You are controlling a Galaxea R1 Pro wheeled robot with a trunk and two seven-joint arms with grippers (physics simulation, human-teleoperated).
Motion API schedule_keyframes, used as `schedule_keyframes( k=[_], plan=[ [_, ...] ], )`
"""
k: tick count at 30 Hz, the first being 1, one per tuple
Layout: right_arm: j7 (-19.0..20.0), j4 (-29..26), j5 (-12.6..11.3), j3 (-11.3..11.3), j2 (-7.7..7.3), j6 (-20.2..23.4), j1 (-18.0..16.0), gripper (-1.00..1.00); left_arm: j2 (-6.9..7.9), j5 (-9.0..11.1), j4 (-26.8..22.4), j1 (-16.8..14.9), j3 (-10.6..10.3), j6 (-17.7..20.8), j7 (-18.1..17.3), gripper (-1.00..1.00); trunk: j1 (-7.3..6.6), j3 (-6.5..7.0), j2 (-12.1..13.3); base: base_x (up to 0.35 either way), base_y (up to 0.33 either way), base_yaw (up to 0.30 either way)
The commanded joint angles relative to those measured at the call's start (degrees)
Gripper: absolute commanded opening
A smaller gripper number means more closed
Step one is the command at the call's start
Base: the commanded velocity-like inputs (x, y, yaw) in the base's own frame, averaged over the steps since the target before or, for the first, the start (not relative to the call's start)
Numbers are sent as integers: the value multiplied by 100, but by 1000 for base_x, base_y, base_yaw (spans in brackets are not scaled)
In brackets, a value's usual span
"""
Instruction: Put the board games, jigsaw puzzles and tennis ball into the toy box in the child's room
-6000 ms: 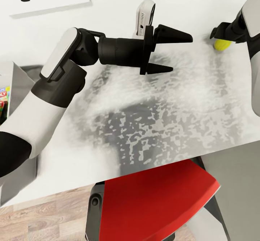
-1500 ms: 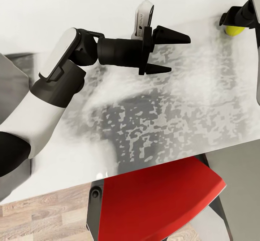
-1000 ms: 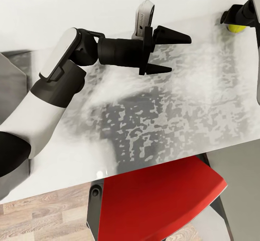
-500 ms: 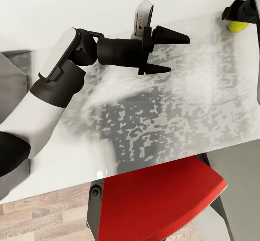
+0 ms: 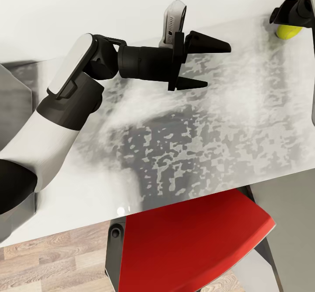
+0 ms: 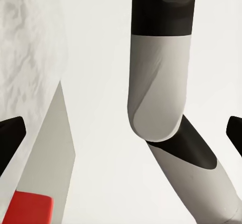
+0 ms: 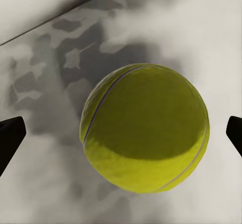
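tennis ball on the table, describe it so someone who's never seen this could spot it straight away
Start at the mottled grey-and-white table above the red chair. Follow it to its far right corner by the white wall, where the right claw hangs, jaws apart. The tennis ball sits just beneath: small, round, yellow-green with a pale curved seam, the one bright thing on the tabletop.

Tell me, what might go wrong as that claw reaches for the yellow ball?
The tennis ball lies loose on the table between the right gripper's open fingers, untouched; a nudge could roll it away. It lies near the table's far edge and might drop behind. The left gripper hangs open, too far off to help.
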Motion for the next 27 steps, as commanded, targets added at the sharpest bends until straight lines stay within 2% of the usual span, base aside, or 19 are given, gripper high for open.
schedule_keyframes(
  k=[1, 27],
  plan=[
    [-47, 0, -61, 45, -7, 19, -4, 100, 2, 60, -2, -5, -8, -4, 49, 100, 4, -6, -9, 0, 0, 0],
    [-47, 66, -94, 45, -36, 45, -71, 100, -3, 46, 7, -5, -7, -4, 50, 100, 4, -6, -9, 0, 0, 0]
  ],
)
